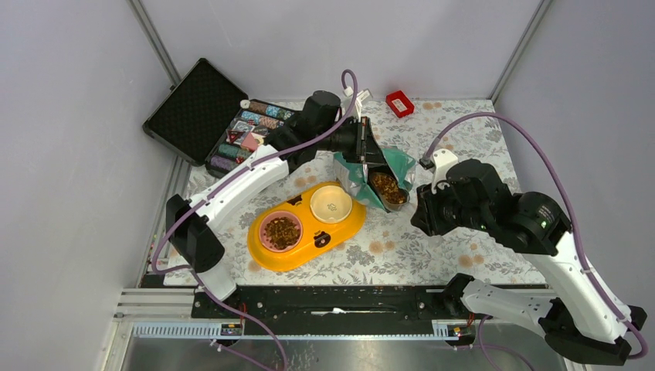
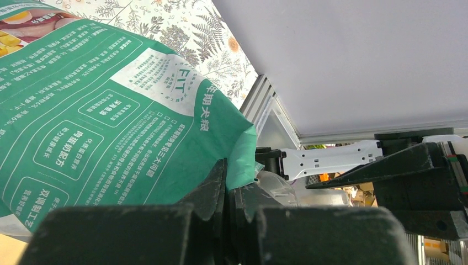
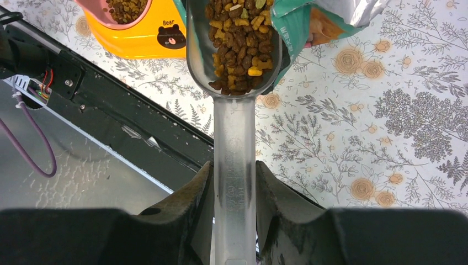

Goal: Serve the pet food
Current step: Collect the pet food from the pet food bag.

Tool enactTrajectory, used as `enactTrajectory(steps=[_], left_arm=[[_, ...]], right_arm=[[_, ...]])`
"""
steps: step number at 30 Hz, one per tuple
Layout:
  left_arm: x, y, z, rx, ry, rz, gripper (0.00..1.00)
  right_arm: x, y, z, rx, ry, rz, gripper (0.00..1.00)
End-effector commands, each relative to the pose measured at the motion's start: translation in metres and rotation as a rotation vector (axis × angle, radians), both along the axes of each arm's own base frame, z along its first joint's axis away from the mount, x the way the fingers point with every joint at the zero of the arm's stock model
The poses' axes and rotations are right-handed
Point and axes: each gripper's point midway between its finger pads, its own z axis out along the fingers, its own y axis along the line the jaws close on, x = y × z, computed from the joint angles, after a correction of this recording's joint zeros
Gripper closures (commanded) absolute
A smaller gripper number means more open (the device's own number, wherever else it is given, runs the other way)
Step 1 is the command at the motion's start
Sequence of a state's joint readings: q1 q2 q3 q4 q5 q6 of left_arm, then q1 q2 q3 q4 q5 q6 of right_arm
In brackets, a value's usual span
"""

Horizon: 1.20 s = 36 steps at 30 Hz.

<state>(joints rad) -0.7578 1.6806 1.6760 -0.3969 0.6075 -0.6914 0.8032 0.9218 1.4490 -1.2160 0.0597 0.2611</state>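
The teal-and-white pouch (image 1: 394,164) stands open behind the yellow feeder (image 1: 347,228). My left gripper (image 1: 363,143) is shut on the pouch's top edge; in the left wrist view the teal film (image 2: 110,110) runs between the fingers (image 2: 212,185). My right gripper (image 3: 234,176) is shut on the handle of a clear scoop (image 3: 234,138). The scoop's bowl, heaped with pet food (image 3: 237,44), sits at the pouch mouth (image 1: 388,189). The feeder's pink bowl (image 1: 282,230) holds kibble. Its cream bowl (image 1: 330,205) shows none.
An open black case (image 1: 193,104) with rows of chips (image 1: 255,127) lies at the back left. A small red box (image 1: 399,103) sits at the back edge. A black rail (image 1: 332,301) runs along the near table edge, and grey walls close in three sides.
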Motion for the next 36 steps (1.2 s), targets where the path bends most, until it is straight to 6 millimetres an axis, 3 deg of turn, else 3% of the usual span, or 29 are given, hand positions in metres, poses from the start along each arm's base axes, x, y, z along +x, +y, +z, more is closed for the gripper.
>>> enactTrajectory(steps=[1,19,36], left_arm=[[-0.013,-0.006,0.095,-0.235,-0.16,-0.078,1.0],[-0.003,-0.008,0.102,-0.25,-0.157,-0.06,1.0],[0.038,-0.01,0.11,-0.26,-0.146,0.022,1.0]], right_arm=[[-0.001,0.004,0.019,0.013,-0.038,0.045,1.0],[-0.009,-0.004,0.042,0.033,-0.071,0.053,1.0],[-0.022,0.004,0.058,0.084,-0.069,0.131,1.0]])
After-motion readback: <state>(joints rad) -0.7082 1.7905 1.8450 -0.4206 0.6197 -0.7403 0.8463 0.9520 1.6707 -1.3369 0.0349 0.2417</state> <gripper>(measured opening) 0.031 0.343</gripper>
